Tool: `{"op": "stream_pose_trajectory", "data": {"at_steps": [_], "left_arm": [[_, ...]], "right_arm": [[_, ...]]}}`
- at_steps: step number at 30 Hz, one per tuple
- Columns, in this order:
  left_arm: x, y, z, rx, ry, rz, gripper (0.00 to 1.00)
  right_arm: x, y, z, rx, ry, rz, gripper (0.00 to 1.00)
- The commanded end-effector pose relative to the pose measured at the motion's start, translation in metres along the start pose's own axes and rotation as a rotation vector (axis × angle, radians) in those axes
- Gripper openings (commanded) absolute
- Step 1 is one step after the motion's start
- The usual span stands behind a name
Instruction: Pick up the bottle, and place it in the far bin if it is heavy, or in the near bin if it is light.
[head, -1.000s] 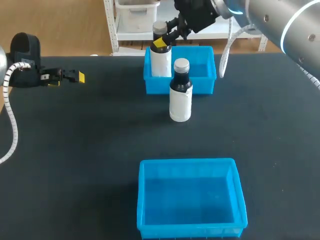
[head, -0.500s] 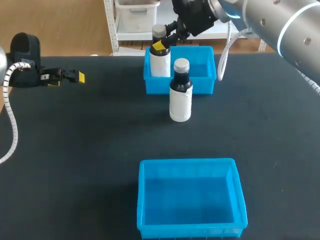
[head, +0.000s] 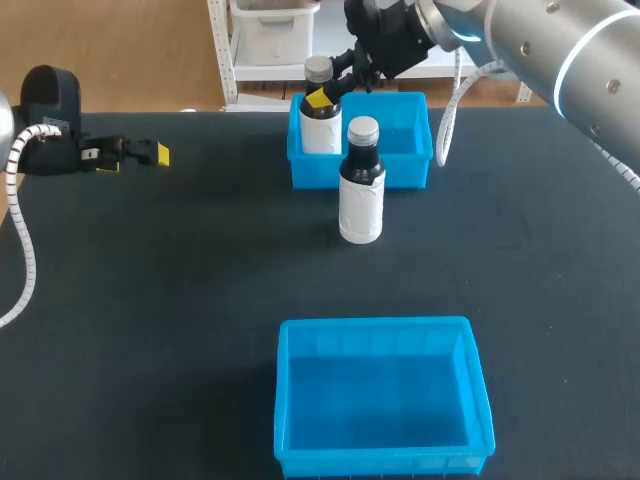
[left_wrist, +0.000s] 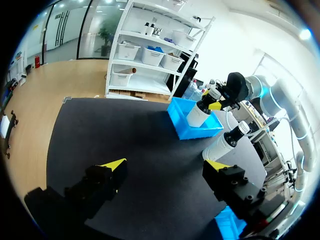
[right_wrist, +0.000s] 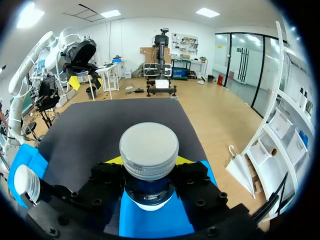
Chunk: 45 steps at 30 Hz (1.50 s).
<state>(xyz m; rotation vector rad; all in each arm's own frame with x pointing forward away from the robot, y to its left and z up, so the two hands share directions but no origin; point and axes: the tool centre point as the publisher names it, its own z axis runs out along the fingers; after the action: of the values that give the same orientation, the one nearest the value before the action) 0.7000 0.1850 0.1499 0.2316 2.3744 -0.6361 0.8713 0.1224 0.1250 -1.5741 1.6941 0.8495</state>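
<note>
The right hand is clamped on the neck of a white bottle, just under its grey cap, with one yellow tip on either side as the right wrist view shows. The bottle stands upright with its lower part inside the left end of the far bin. Whether its base is resting on the bin floor or hangs just above it cannot be told from here. I judge that this bottle has been sorted as heavy and the placing is nearly finished. What is left is to let it settle if it has not, part the fingers and lift the arm clear without tipping it. A second bottle, dark at the shoulder with a white label, stands upright on the bench, just in front of the far bin and apart from both hands. It looks not yet dealt with and would need the same weighing. The near bin lies at the front edge with nothing in it. The left hand sits well off to the left side, its fingers spread wide around nothing.
</note>
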Motion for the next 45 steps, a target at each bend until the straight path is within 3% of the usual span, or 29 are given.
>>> {"op": "stream_pose_trajectory", "data": {"at_steps": [1,13,16,21,22,23,35,45], "left_arm": [[0.0,0.0,0.0,0.0,0.0,0.0,1.0],[0.0,0.0,0.0,0.0,0.0,0.0,1.0],[0.0,0.0,0.0,0.0,0.0,0.0,1.0],[0.0,0.0,0.0,0.0,0.0,0.0,1.0],[0.0,0.0,0.0,0.0,0.0,0.0,1.0],[0.0,0.0,0.0,0.0,0.0,0.0,1.0],[0.0,0.0,0.0,0.0,0.0,0.0,1.0],[0.0,0.0,0.0,0.0,0.0,0.0,1.0]], "right_arm": [[-0.002,-0.009,0.001,-0.083,0.002,0.003,0.0],[0.001,-0.009,0.005,-0.087,0.009,0.008,0.0],[0.002,-0.009,0.005,-0.089,0.011,0.01,0.24],[0.003,-0.009,0.005,-0.09,0.014,0.017,0.44],[0.003,-0.009,0.005,-0.091,0.015,0.019,0.75],[0.003,-0.009,0.005,-0.091,0.015,0.021,1.0],[0.003,-0.01,-0.011,-0.081,0.004,0.033,1.0],[0.012,-0.007,-0.048,-0.047,-0.004,0.043,1.0]]}}
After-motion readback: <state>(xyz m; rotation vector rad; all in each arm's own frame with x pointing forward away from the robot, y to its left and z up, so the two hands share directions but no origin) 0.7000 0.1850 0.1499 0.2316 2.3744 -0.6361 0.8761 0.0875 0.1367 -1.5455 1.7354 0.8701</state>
